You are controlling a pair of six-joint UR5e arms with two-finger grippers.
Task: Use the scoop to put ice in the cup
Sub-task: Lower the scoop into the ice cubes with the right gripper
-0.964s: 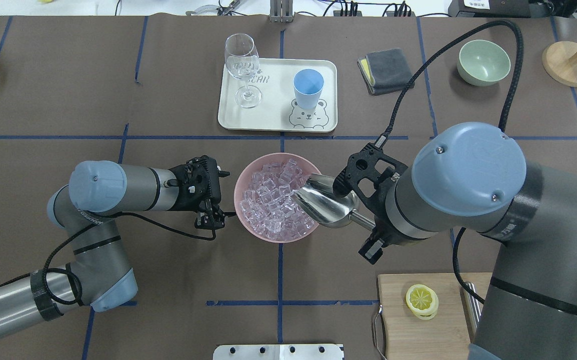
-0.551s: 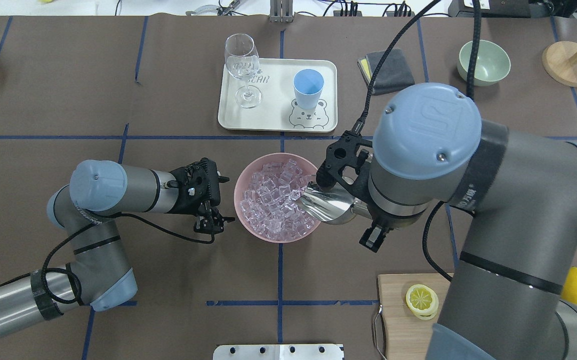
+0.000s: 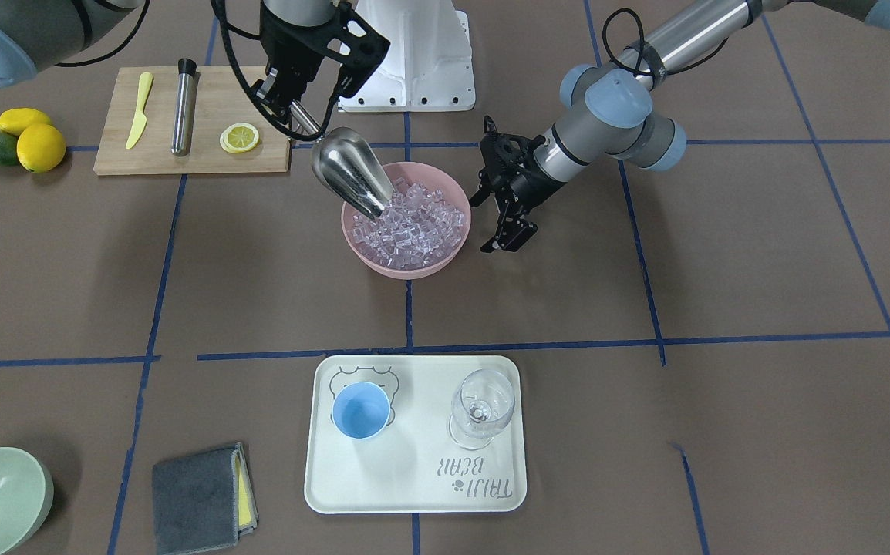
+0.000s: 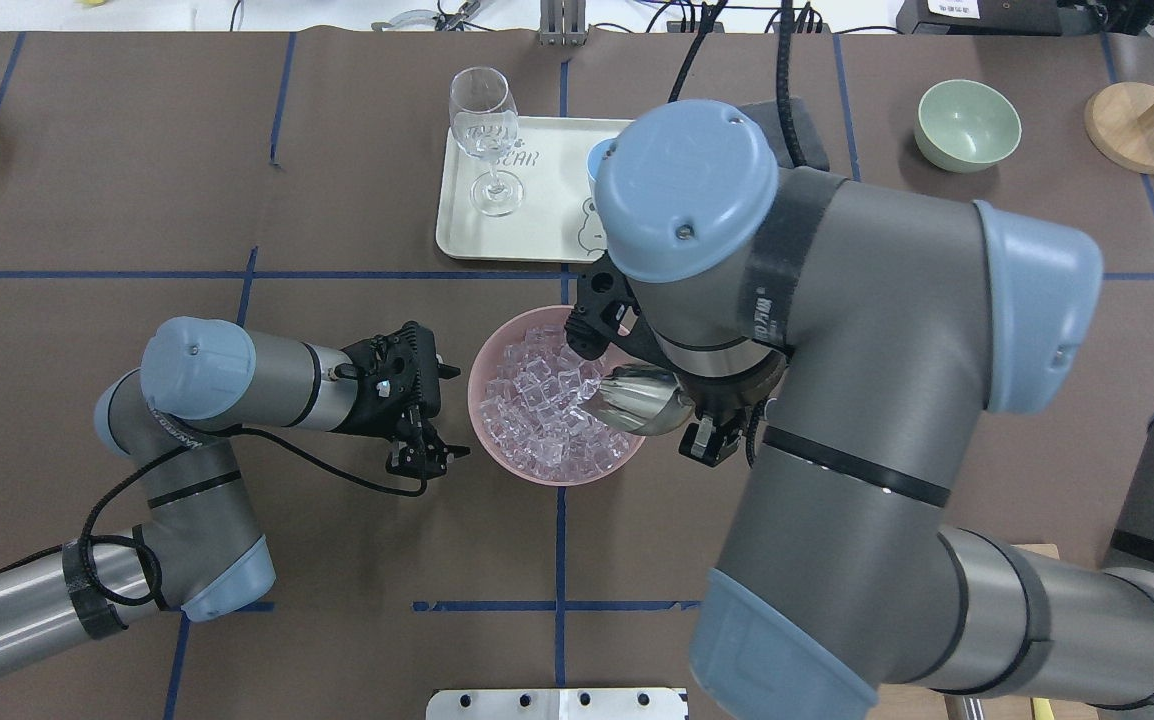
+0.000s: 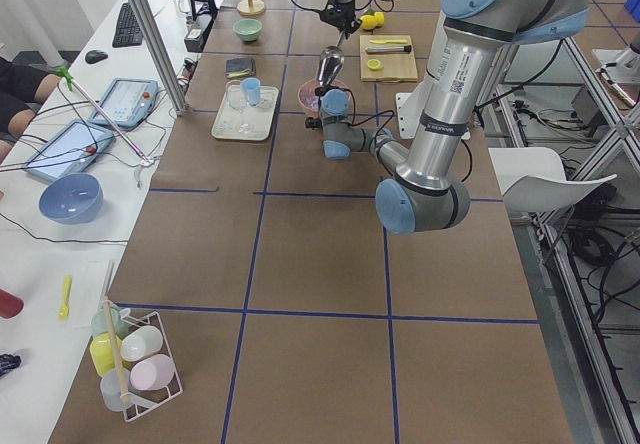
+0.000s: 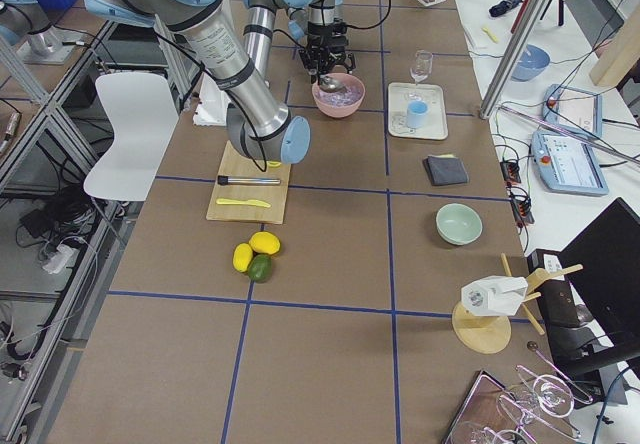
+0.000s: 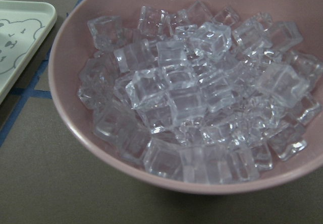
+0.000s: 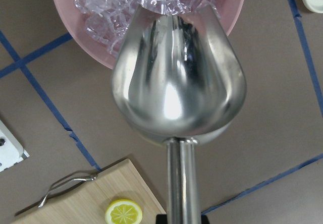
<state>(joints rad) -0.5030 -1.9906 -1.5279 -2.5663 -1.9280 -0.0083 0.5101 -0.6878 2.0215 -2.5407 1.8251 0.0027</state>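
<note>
The ice (image 3: 414, 220) is a heap of clear cubes in a pink bowl (image 3: 406, 267) at mid-table; it also fills the left wrist view (image 7: 202, 93). My right gripper (image 3: 297, 114) is shut on the rod handle of the steel scoop (image 3: 348, 173). The scoop tilts steeply down, its mouth in the ice at the bowl's right side (image 8: 176, 77). My left gripper (image 4: 427, 460) is open and empty, just left of the bowl. The light-blue cup (image 3: 361, 410) stands upright on the white tray (image 3: 414, 493). In the overhead view my right arm hides most of the cup.
A wine glass (image 3: 482, 405) stands on the tray beside the cup. A cutting board (image 3: 198, 158) with a lemon slice (image 3: 239, 138), steel cylinder (image 3: 183, 96) and yellow knife lies behind the bowl. A green bowl (image 4: 968, 112) and grey cloth (image 3: 198, 486) lie past the tray.
My right arm has swung forward over the bowl and tipped the scoop steeper, mouth down into the ice. My left gripper has shifted slightly toward the near side.
</note>
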